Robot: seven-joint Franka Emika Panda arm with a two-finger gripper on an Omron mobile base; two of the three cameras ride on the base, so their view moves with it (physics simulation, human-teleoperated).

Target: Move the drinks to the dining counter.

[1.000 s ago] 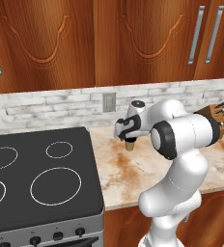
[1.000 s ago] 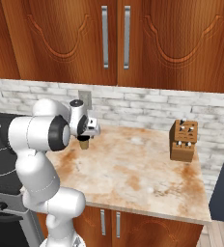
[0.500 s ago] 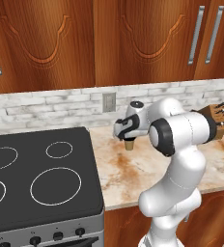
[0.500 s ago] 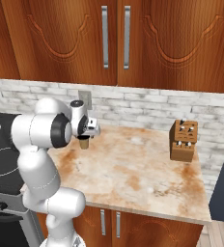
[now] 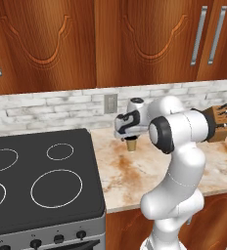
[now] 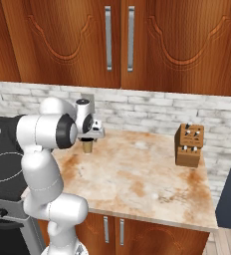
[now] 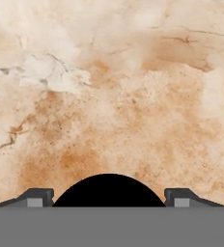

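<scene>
The gripper (image 7: pixel 109 197) is seen pointed straight down over the marble-look desk (image 7: pixel 133 96) beside the stove (image 5: pixel 37 180), its two dark finger tips (image 7: pixel 35 197) closed on either side of the dark mouth of the paper cup (image 7: pixel 109 190). In the hand view the cup's rim is framed between the tips, so the gripper is judged to be closed on the cup and holding it. From the left base view the cup (image 5: pixel 131 144) is shown held upright in the gripper over the desk, its tan lower body visible below the hand, its long axis vertical and in line with the gripper's approach. The same stacking is given by the right base view, where the cup (image 6: pixel 88 147) is held in the gripper (image 6: pixel 90 135), near the brick backsplash (image 6: pixel 147 112) and well apart from the knife block (image 6: pixel 189 145) at the far end of the desk. The coming move is judged to turn on this alignment: a carrying of the held cup to the right.
</scene>
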